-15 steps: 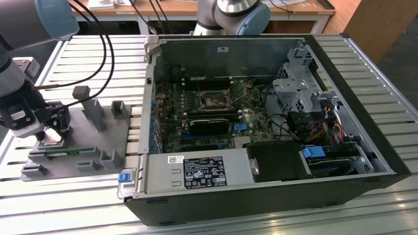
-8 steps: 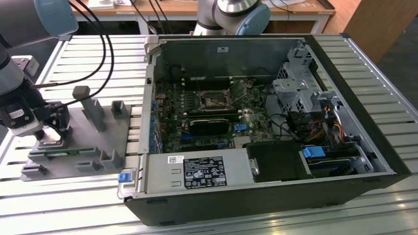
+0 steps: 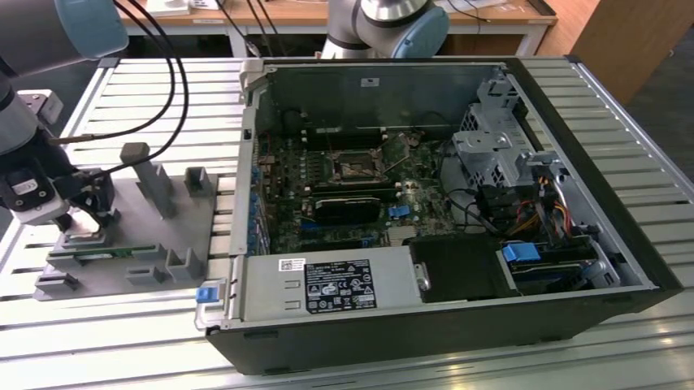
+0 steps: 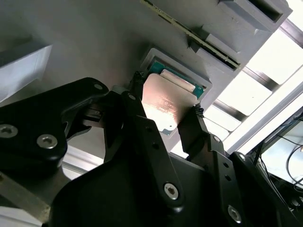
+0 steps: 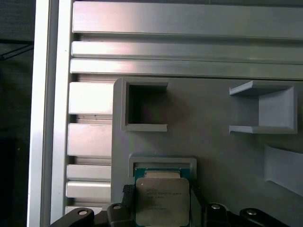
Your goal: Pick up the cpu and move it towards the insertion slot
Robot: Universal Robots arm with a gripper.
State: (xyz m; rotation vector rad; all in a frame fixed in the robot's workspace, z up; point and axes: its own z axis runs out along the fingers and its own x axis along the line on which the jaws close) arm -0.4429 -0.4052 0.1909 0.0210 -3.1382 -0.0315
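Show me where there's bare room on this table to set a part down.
Bare slats of the table lie in front of the grey tray, left of the computer case in the exterior view; more behind the tray, under hanging cables. Crowded: the tray, where the gripper clasps the chip, and the case's inside.

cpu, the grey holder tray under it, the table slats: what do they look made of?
cpu: metal lid, silvery with a soft sheen and a pale rim.
holder tray: likely moulded or printed plastic, matte grey with no shine.
table slats: probably aluminium profile, with satin, streaked reflections along their length.
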